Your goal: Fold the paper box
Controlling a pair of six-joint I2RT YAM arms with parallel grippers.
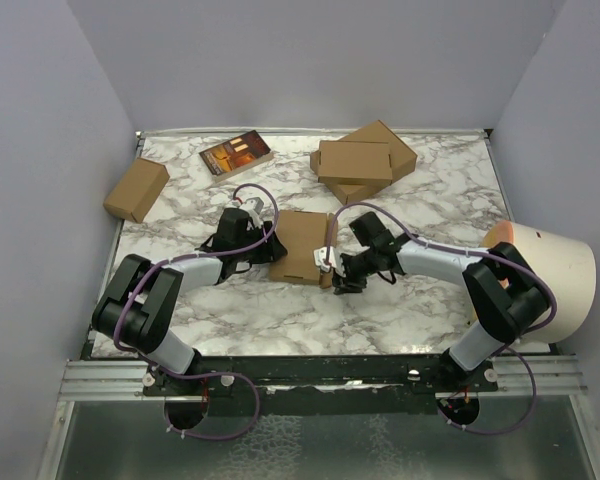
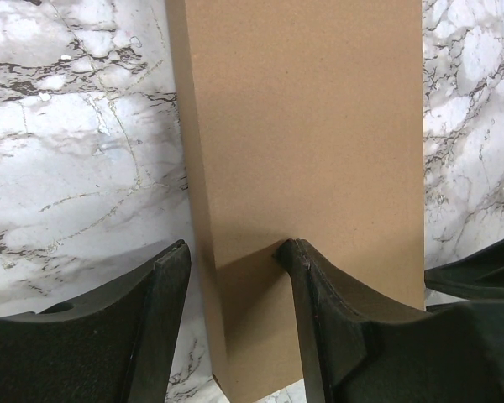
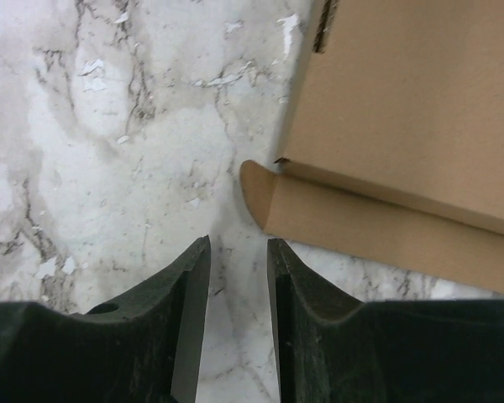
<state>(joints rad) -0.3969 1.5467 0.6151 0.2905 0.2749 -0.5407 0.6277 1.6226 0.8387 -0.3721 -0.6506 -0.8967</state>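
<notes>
Paper box [image 1: 302, 245]: lies flat near the middle of the bench [image 1: 430, 300], between the two claws, with its long sides running away from the arm bases.
Box condition: lid panel down and flat. The top external view shows a slot at the middle of the near edge.
Box, left wrist view [image 2: 311, 126]: plain brown top face, with the left side wall in shadow.
Box, right wrist view [image 3: 412, 101]: one corner is visible, with a rounded flap [image 3: 269, 197] projecting from under the lid onto the marble.
Left claw [image 1: 272, 248]: partly closed. The jaws stand apart and straddle the box's left edge [image 2: 235, 252].
Left claw fingers: one lies over the lid, the other over bare marble just beside the side wall. Contact with the lid appears likely but cannot be confirmed.
Right claw [image 1: 336, 278]: released and empty. The jaws stand a narrow gap apart over bare marble [image 3: 238, 243].
Right claw position: near the box's near right corner, just beside the rounded flap and apart from it.
Stacked boxes [image 1: 365, 160]: two folded brown boxes at the far right of the bench, well apart from the paper box.
Small carton [image 1: 137, 189]: at the far left edge of the bench.
Dark book [image 1: 236, 153]: flat on the bench, between the small carton and the stacked boxes.
Pale rounded object [image 1: 550, 280]: beside the right arm, at the bench's right edge.
</notes>
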